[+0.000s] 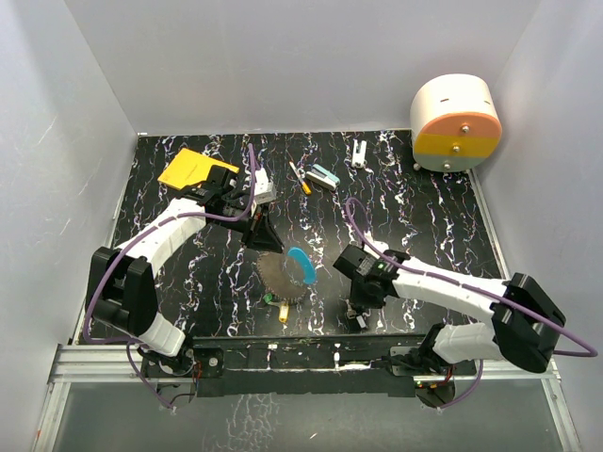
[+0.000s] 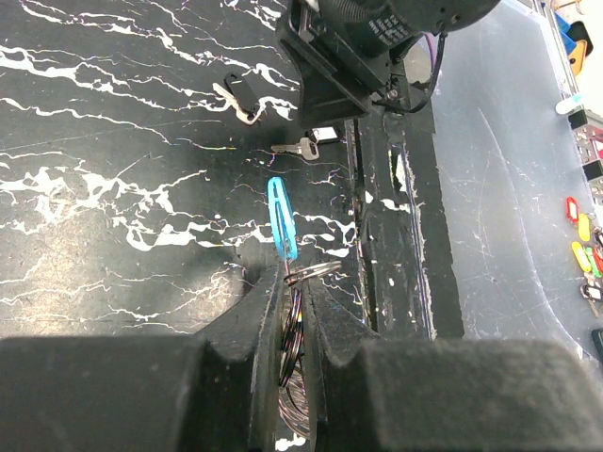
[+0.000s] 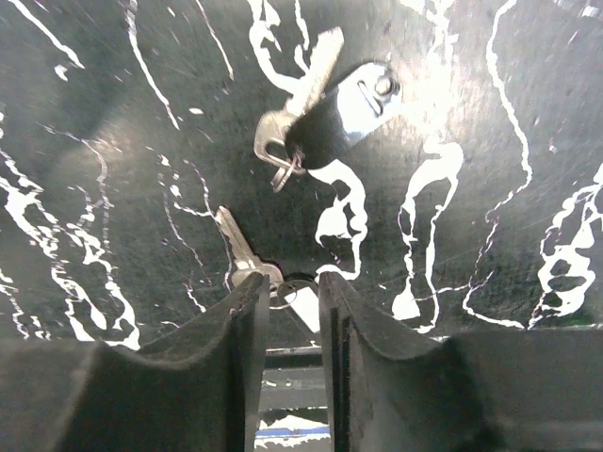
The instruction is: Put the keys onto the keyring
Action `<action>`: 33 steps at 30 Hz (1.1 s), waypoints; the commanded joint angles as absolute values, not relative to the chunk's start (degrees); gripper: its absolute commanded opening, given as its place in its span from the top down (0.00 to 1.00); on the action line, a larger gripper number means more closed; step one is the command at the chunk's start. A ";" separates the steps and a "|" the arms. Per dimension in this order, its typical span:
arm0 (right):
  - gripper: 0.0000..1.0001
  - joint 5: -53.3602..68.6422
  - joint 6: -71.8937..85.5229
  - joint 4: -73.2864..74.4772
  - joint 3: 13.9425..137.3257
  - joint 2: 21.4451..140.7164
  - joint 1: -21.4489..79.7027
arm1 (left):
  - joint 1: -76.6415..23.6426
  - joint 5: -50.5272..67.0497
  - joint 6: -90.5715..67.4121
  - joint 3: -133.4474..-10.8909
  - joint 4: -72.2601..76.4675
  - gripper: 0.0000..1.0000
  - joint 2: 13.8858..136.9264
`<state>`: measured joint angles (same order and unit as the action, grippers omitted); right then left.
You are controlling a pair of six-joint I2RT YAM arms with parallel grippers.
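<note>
Left wrist view: your left gripper (image 2: 290, 284) clamps the keyring (image 2: 281, 217), lower centre. Right wrist view: your right gripper (image 3: 294, 284), narrow, straddles the head of a silver key (image 3: 237, 247); grip unclear.

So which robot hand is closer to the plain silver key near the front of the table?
Right. The right gripper has its tips at the head of the silver key. The left gripper is farther away, clamped on the keyring.
</note>
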<state>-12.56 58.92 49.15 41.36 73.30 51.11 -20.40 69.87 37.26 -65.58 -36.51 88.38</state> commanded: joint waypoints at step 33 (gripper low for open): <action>0.74 -18.50 53.88 43.52 49.80 84.80 45.96 | -19.79 73.21 37.48 -65.21 -37.11 1.00 84.74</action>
